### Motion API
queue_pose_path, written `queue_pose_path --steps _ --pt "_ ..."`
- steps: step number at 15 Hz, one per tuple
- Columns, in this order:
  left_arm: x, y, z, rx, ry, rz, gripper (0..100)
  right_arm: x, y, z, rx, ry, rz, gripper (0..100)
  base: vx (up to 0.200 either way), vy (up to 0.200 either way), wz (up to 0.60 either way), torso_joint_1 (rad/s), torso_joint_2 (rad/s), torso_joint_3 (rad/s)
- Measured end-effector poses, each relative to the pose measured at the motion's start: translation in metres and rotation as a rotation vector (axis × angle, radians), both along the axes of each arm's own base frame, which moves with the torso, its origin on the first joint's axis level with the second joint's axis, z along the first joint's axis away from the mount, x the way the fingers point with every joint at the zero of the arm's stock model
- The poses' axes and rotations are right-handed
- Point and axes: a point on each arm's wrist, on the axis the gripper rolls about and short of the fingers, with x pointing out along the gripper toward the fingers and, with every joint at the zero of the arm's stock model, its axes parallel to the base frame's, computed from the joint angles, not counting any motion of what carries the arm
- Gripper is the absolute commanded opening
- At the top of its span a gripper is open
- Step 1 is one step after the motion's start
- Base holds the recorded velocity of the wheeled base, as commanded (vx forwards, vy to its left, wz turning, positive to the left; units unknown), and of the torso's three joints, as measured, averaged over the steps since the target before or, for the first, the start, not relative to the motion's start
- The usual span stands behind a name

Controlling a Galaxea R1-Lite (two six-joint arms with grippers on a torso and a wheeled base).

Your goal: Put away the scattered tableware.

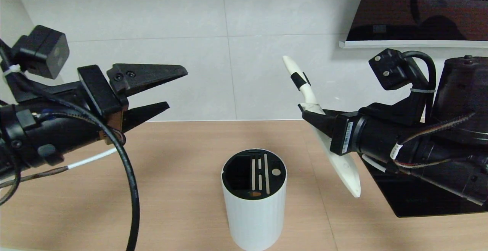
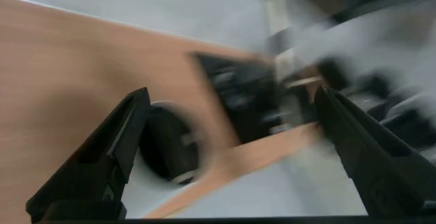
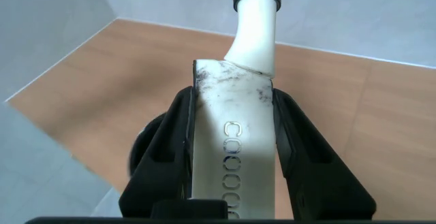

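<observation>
- Left gripper (image 1: 177, 89): sitting raised on the left side above the counter (image 1: 171, 190), pointing toward the middle. Its jaws are standing wide apart and are carrying nothing. In the left wrist view the left gripper (image 2: 231, 94) is showing as two dark fingers (image 2: 126, 142) spread to either side, with the scene between them blurred.
- Right gripper (image 1: 309, 113): sitting raised on the right side, pointing left. Its jaws are clamping tight on the utensil (image 1: 343, 163), pressing on it from both sides.
- Utensil: white, with a black band near its thin end. It is hanging tilted in the right gripper, the thin end pointing up toward the wall (image 1: 228, 71) and the broad end slanting down over the counter, just beside the hob (image 1: 411, 201). It is sitting to the right of the holder (image 1: 254, 213) and apart from it. In the right wrist view the utensil (image 3: 231, 142) is running lengthwise between the fingers of the right gripper (image 3: 231, 98), its surface showing dark scuffs and a row of small raised rings.
- Holder: white cylinder standing upright on the counter at centre front. Its black top is showing one large opening, several narrow slots and a small round hole. In the left wrist view the holder (image 2: 167, 149) is appearing as a dark round blur.
- Counter: light wood.
- Hob: black, glossy, lying flush at the counter's right.
- Wall: pale tiles.
- Hood (image 1: 419, 10): dark, hanging at upper right.
</observation>
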Motion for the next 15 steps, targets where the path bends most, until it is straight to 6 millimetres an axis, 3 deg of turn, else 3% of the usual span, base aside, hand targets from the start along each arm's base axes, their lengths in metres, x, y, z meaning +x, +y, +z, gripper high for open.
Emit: queue_pose_path --steps 5,8,15 --pt "0.005 -0.012 -0.013 -0.069 0.108 -0.146 100 -0.018 0.024 0.001 0.081 0.06 0.096 0 0.0 0.0 0.0 0.0 0.0 0.0" --pt "0.005 -0.021 -0.01 -0.142 0.037 -0.189 100 -0.025 0.04 -0.001 0.116 0.1 0.134 0 0.0 0.0 0.0 0.0 0.0 0.0" --pt "0.015 -0.052 -0.042 -0.126 0.089 -0.251 100 -0.032 0.062 -0.017 0.078 0.141 0.181 0 0.0 0.0 0.0 0.0 0.0 0.0"
